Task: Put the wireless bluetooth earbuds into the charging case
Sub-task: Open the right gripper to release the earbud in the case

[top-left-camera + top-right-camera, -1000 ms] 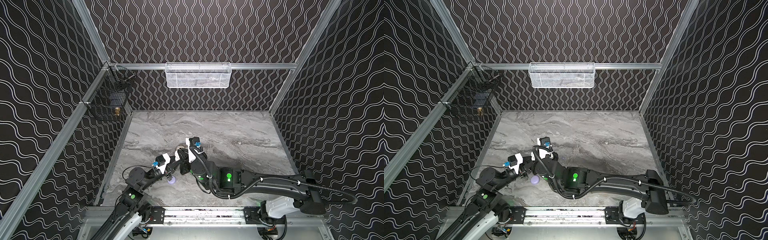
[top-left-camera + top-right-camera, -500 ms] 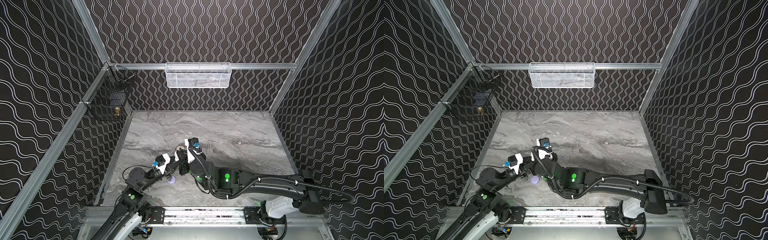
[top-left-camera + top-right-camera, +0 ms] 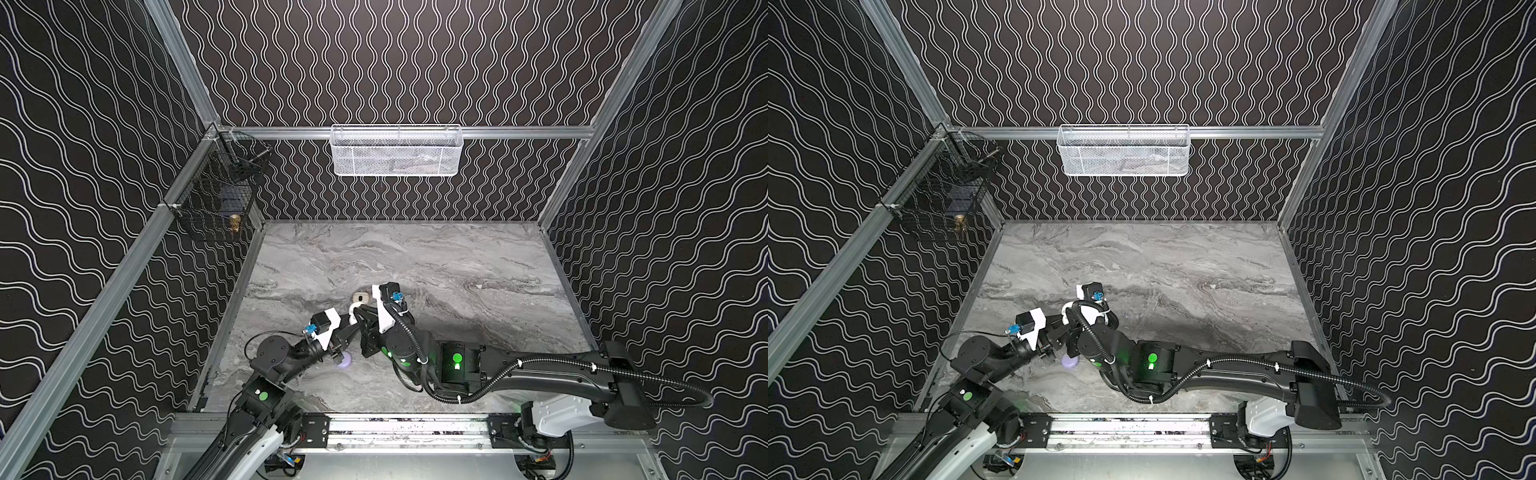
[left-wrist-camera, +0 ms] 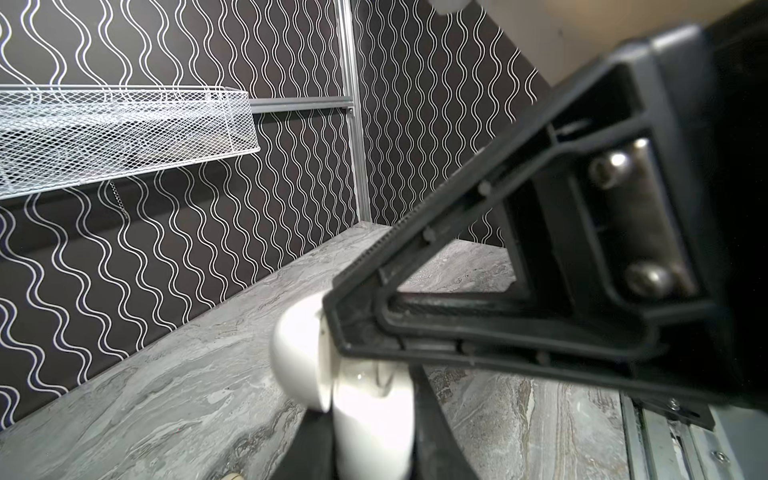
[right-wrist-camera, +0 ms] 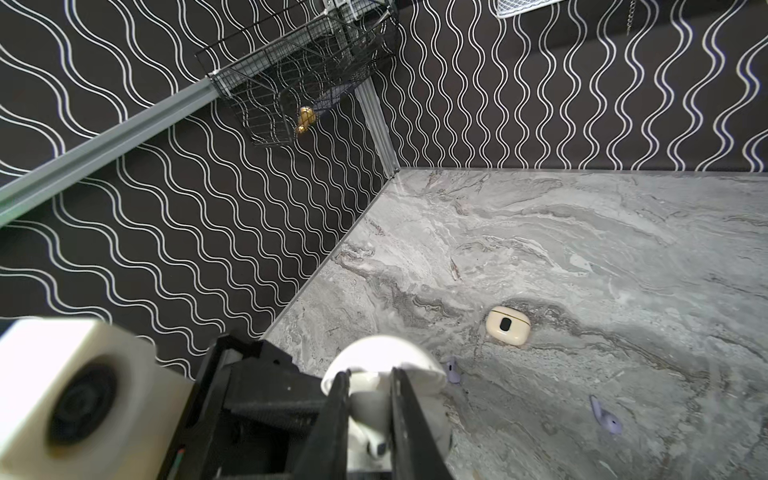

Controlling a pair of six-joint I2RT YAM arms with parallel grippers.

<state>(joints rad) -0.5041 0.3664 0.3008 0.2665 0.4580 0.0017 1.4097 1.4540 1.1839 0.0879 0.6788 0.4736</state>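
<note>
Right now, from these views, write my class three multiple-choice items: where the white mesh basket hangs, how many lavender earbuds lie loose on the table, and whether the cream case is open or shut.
1. Where is the white mesh basket?
A. Hung on the back wall's rail
B. Carried by an arm
C. Hung on the right wall

2. How many lavender earbuds lie loose on the table in the right wrist view?
A. None
B. Two
C. Five

3. The cream case is:
A. open, lid up
B. shut, lying on the table
C. held in a gripper

Answers: 1 A, it hangs from the rail in both top views; 2 B, one lies near the cream case, another farther off; 3 B, its seam is closed and nothing touches it.
</note>
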